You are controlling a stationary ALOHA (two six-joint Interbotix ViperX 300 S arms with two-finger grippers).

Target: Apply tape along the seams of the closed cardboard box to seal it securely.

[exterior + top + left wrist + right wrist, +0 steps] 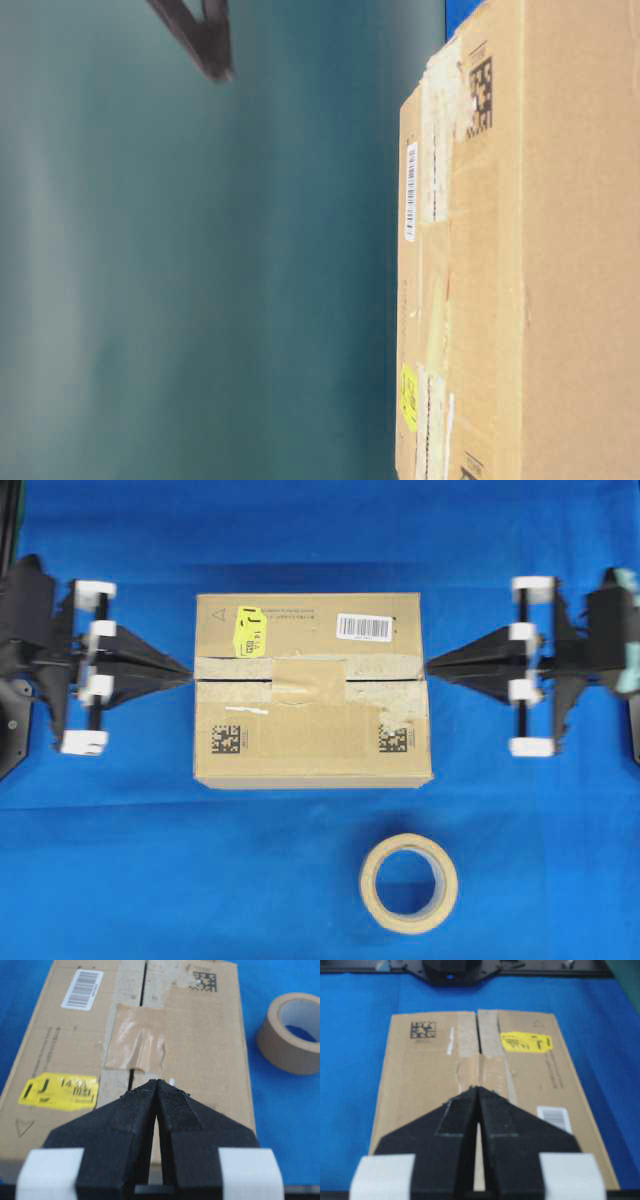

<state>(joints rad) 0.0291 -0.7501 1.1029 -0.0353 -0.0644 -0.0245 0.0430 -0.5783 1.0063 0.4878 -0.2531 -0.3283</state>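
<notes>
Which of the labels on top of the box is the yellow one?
The yellow sticker near the cardboard box's far left corner in the overhead view; the barcode label is white and the two square codes are black.

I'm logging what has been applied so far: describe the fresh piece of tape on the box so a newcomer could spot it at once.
Start at the cardboard box in the middle of the blue table, then follow the seam running across its top. The tape is the wrinkled tan-brown patch bridging that slit near its middle. Unlike the torn greyish old tape strips along the slit, it is smooth-edged, and it is flat, unlike the tape roll.
</notes>
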